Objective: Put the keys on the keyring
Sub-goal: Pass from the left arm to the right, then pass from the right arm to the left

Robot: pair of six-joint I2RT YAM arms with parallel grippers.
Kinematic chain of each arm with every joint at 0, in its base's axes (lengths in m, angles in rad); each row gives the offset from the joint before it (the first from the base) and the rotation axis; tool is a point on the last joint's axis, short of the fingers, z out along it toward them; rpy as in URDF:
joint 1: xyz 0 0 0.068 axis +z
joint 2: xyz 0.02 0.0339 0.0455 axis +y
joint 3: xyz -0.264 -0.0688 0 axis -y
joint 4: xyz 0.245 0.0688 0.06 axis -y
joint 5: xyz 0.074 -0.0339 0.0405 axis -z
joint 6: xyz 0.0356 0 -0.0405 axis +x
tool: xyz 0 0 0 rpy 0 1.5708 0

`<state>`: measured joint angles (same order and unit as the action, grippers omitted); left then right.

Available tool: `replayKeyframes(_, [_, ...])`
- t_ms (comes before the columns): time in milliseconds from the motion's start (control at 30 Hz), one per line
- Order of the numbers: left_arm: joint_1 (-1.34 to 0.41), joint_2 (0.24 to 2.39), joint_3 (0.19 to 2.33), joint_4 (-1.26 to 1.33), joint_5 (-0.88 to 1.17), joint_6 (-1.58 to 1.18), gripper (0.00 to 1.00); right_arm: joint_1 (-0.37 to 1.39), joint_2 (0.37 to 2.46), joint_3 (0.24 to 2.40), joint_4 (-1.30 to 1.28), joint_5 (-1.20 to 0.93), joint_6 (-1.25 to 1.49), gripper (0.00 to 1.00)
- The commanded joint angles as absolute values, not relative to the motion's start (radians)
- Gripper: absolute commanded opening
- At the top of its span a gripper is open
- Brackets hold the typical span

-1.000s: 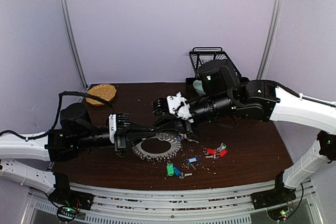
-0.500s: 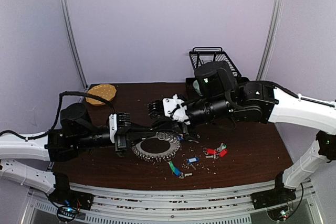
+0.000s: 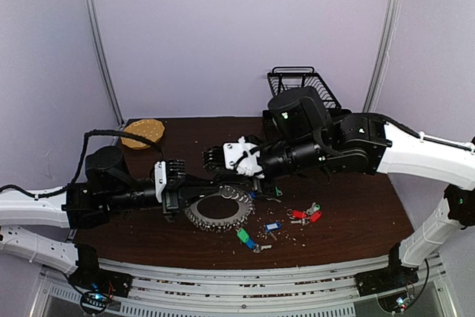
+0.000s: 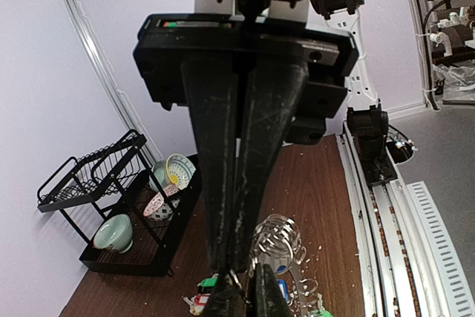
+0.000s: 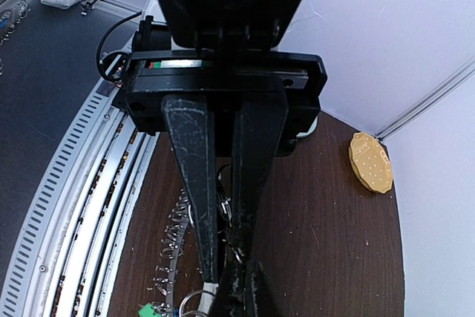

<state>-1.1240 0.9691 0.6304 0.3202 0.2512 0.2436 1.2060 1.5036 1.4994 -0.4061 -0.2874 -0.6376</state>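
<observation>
Keys are laid near the middle of the brown worktop point(image 3: 356, 213); at the far left rear corner a round yellow disc point(image 3: 143, 133) is seen lying flat; next to the right, the left fingers point(image 4: 215, 183) are held low over the far edge of the keyring, drawn together to a narrow slit, with a small silver ring of the loop pinched between their tips and further linked rings bunched just beside them; the rest of the chain-like loop is hanging in the air above the worktop; the right fingers point(image 5: 191, 183) are set at the same far edge from the right and are pressed fully together, though whether a ring is caught between them cannot be told; right of the loop, the green, blue and red tagged keys are scattered loose, apart from it; at the rear right a black wire dish rack point(image 3: 300, 79) is stood, with bowls point(image 4: 113, 231) held in it.
</observation>
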Motion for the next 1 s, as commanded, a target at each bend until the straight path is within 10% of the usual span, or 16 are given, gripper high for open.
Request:
replayKeyframes(0, [-1.132,0.941,0.652,0.415,0.191,0.231,0.06,1.21,1.491,1.5,-0.368,-0.256,-0.622,0.0])
replayKeyframes(567, [-1.132,0.877,0.646,0.329,0.081,0.198,0.55,1.21,1.467,1.468,-0.322,-0.158,-0.563,0.0])
replayKeyframes(967, [-1.132,0.953,0.771,0.09,0.008,0.216,0.35,1.209,1.472,1.457,-0.29,-0.112,-0.537,0.0])
